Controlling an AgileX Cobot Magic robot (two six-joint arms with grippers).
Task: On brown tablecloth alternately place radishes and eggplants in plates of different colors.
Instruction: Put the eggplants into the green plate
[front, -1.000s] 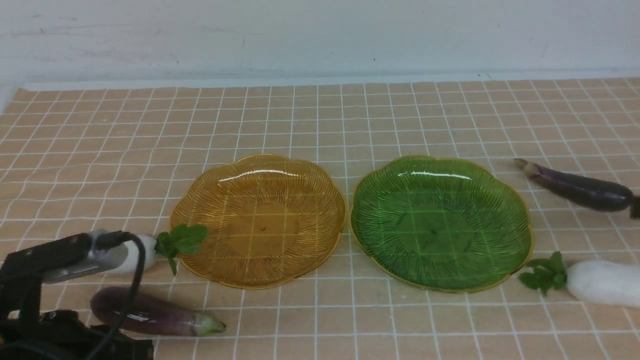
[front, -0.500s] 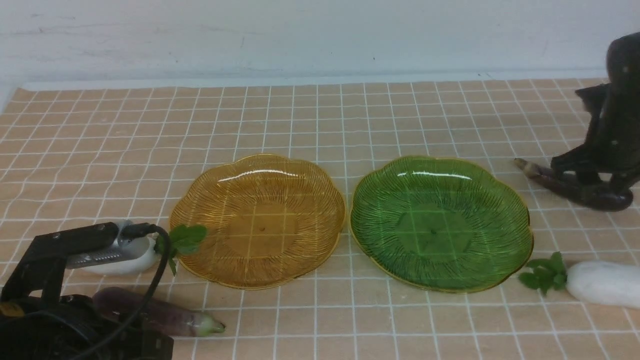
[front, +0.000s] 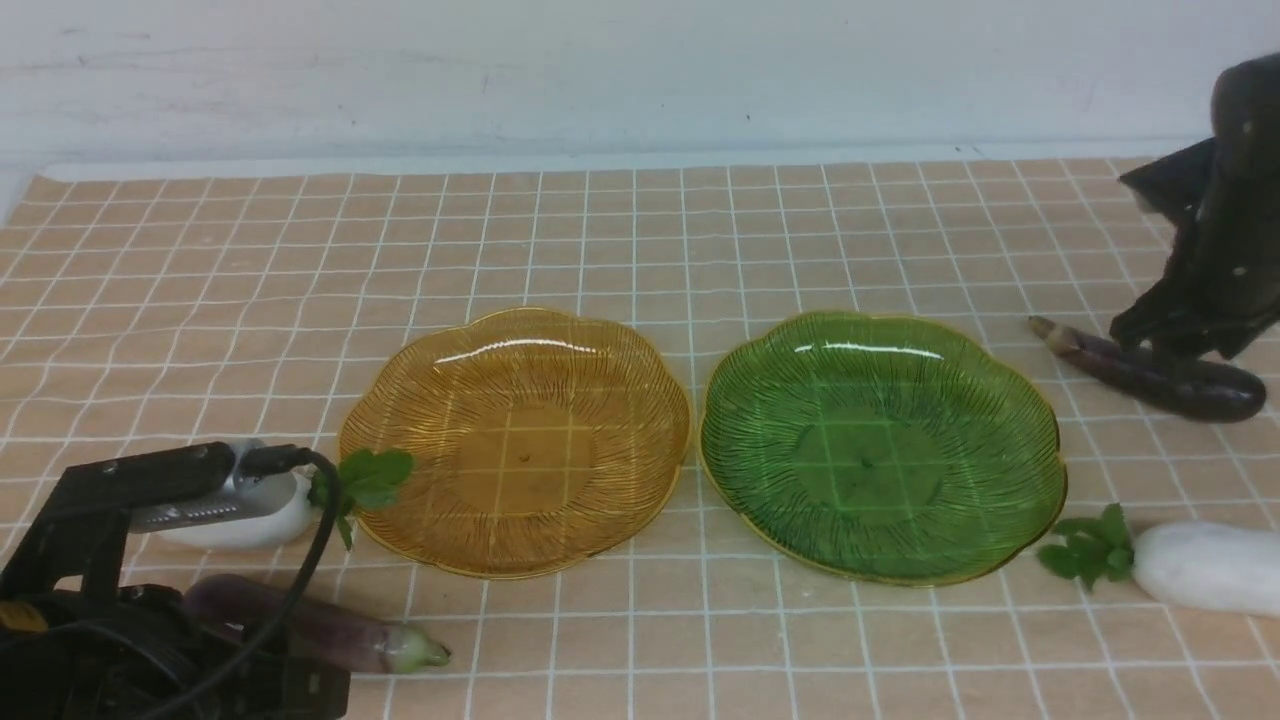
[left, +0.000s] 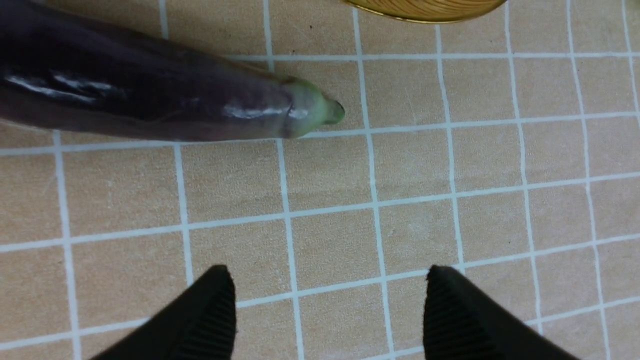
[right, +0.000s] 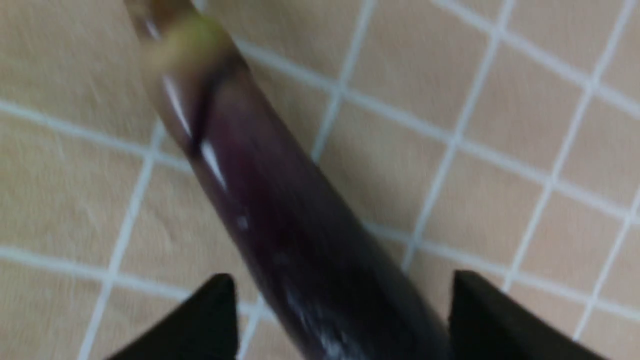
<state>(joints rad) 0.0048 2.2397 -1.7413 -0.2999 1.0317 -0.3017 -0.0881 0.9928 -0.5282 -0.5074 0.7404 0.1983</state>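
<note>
This is looking like a robotics lab bench: a bare white wall (front: 640, 70) is backing the far edge of the table (front: 200, 168), a grid-printed brown tablecloth (front: 640, 230) is covering it, and a black left arm (front: 100, 640) and right arm (front: 1225, 250) are reaching over its near-left corner and right edge.

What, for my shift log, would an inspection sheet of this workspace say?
Surface: brown tablecloth, white grid, covers the table.
Job's things: amber plate and green plate empty, side by side; left radish, left eggplant, right eggplant and right radish lie on the cloth.
Clutter: nothing seen.
End effectors: left end effector open over bare cloth near the left eggplant; right end effector open, straddling the right eggplant.
Cables: black cable loops in front of the left radish.
Surroundings: white wall behind.
</note>
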